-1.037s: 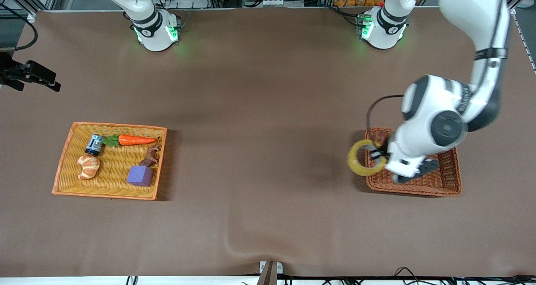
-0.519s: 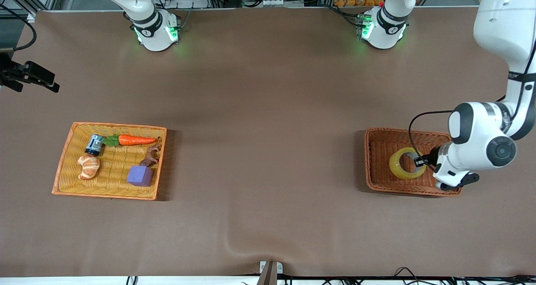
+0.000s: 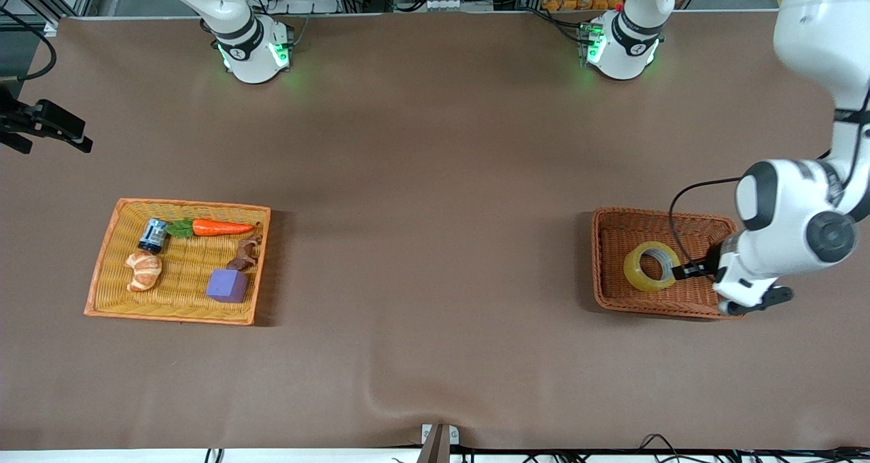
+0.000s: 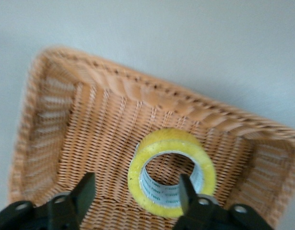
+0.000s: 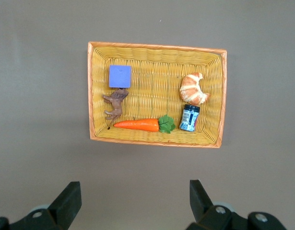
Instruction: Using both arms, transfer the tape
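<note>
The tape [image 3: 650,266], a yellowish ring with a grey core, lies in the brown wicker basket [image 3: 612,293] at the left arm's end of the table. It also shows in the left wrist view [image 4: 171,172]. My left gripper [image 3: 682,270] is low over that basket and open [image 4: 135,191]. One finger [image 4: 185,189] stands at the ring's hole and the other finger [image 4: 85,189] is well clear of the tape. My right gripper [image 3: 81,141] waits high at the right arm's end of the table, open and empty [image 5: 133,199].
A yellow wicker tray [image 3: 109,245] at the right arm's end holds a carrot [image 3: 221,228], a croissant [image 3: 144,270], a purple cube [image 3: 228,285], a small can [image 3: 153,235] and a brown toy animal [image 3: 246,252]. The tray also shows in the right wrist view [image 5: 157,55]. Brown cloth covers the table.
My left arm has carried the tape from over the brown basket's edge to inside it and lowered it. The tape now rests in the basket and the left gripper stands open.
</note>
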`<control>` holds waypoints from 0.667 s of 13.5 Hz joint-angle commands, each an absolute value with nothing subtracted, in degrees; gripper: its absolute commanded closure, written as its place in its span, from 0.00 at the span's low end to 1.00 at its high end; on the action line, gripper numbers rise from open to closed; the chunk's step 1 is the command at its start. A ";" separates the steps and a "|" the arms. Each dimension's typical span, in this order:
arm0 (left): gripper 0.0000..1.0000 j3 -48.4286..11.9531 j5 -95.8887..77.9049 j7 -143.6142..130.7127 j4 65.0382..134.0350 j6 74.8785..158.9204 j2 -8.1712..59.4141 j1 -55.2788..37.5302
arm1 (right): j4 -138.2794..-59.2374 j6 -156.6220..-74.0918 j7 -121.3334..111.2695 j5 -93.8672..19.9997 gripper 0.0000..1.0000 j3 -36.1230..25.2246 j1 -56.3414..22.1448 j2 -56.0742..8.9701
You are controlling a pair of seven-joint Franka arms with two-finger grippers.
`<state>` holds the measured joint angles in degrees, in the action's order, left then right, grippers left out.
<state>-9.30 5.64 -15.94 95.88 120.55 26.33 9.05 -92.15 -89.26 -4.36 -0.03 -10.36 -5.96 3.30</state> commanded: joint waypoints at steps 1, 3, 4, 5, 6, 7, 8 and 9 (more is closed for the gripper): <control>0.00 -9.93 6.16 -11.10 97.30 117.52 16.38 9.58 | -91.14 -88.77 -5.54 -1.14 0.00 -10.20 -5.10 3.16; 0.00 -10.11 6.33 -7.23 95.46 114.55 11.36 9.06 | -91.32 -88.77 -5.71 -1.06 0.00 -10.20 -5.01 3.16; 0.00 -10.80 6.07 -5.82 93.80 110.17 9.42 8.70 | -91.41 -88.77 -6.58 -1.05 0.00 -10.20 -4.92 3.16; 0.00 -12.38 6.06 -5.54 91.95 106.30 8.62 8.88 | -91.49 -88.77 -6.85 -1.05 0.00 -10.20 -4.57 3.08; 0.00 -12.91 5.98 -5.54 90.37 102.78 7.57 8.88 | -91.67 -88.86 -7.20 -1.05 0.00 -10.20 -4.40 2.73; 0.00 -12.92 5.98 -5.45 89.31 100.57 6.60 8.79 | -91.67 -88.86 -7.29 -1.05 0.00 -10.20 -4.39 2.64; 0.00 -13.09 5.80 -5.28 89.21 99.24 5.37 9.05 | -91.76 -88.77 -7.29 -1.05 0.00 -10.20 -4.48 2.64; 0.00 -13.10 4.76 -5.19 89.21 97.49 4.23 9.14 | -91.76 -88.77 -7.21 -1.05 0.00 -10.20 -4.66 2.64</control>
<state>-13.00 5.60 -6.69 89.83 100.54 5.65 8.57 -92.15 -89.17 -6.11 -0.03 -10.57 -5.49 2.92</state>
